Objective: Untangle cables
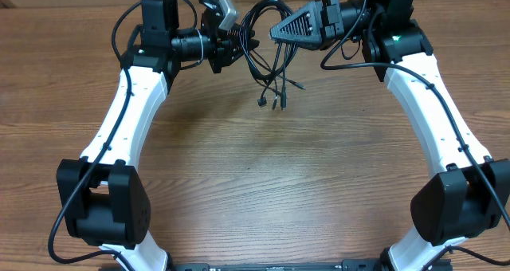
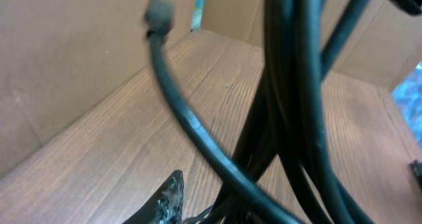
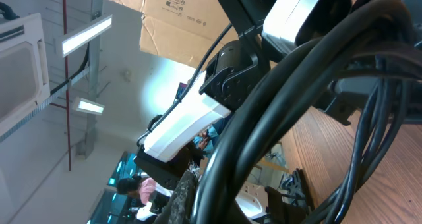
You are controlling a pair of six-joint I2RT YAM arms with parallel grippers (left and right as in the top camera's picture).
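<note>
Cables (image 1: 267,60) hang as one bunch between the left gripper (image 1: 229,48) and right gripper (image 1: 280,28) at the far middle of the table (image 1: 255,175), loops up by the fingers, plug ends (image 1: 275,100) dangling toward the wood. Jaw state: left nearly closed and still closing, right shut. Both wrist views are filled by blurred cords running across the lens, and from overhead the right gripper's fingertips show in front of the strands. Since the bunch hangs off the table, at least one gripper presumably holds it. Step in hand, as judged: pass the bunch from the right gripper to the left. To do it well, the left gripper should hold the bunch before the right one opens, and the arms should draw apart slowly and level. Watch the dangling ends. If they rise together, the knot is tightening, so slacken and regrip nearer a free end.
</note>
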